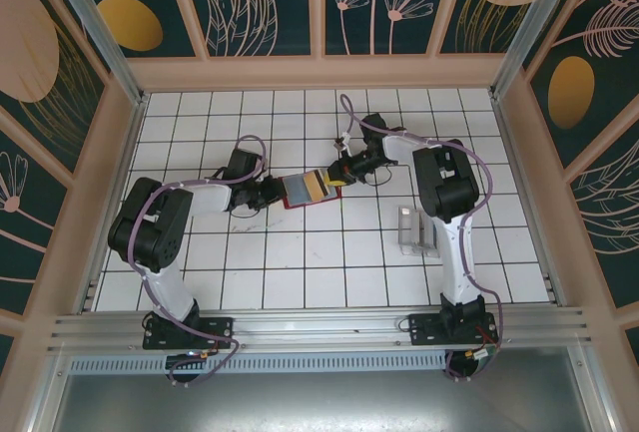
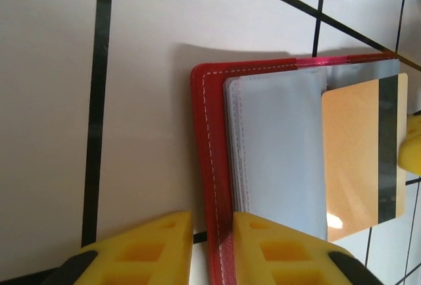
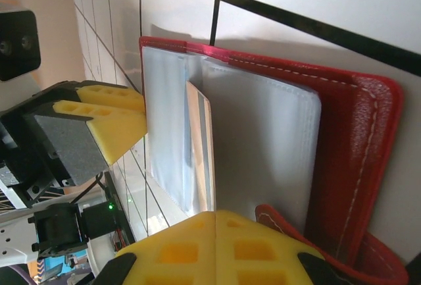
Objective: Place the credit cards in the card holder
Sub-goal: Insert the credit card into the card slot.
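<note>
"Where has it all ended up?"

"On the white tiled bench [image 1: 250,272]. The card holder [image 2: 212,153] lies open a little toward twelve o'clock of the middle, with its red cover down and its grey-blue sleeves [image 2: 276,147] up. A clear slotted tray [image 1: 416,230] stands well apart at the holder's four o'clock."

"And the credit card?"

"I see one, orange-backed with a dark stripe [image 2: 358,160]. It lies over the holder's three o'clock half, tilted, with its leading edge in among the sleeves. I can't tell whether it has entered a pocket."

"What are the claws doing?"

"The left claw [image 2: 214,227] comes in from nine o'clock and is closing on the edge of the red cover. The right claw [image 3: 216,222] comes from about two o'clock. Its fingers are pressed together on the card's trailing end."

"How would you expect the things to handle?"

"I'd say the card is light, stiff and slick. It is best pinched flat at its long edge, as it is now, so it can't pivot. It should slide straight, but it could slip out if it is pushed askew.

The sleeves look soft and floppy, so their mouths may buckle or snag a corner. The holder looks light enough to skate on the tiles. Clamping the cover's edge opposite the push seems the right hold."
</note>
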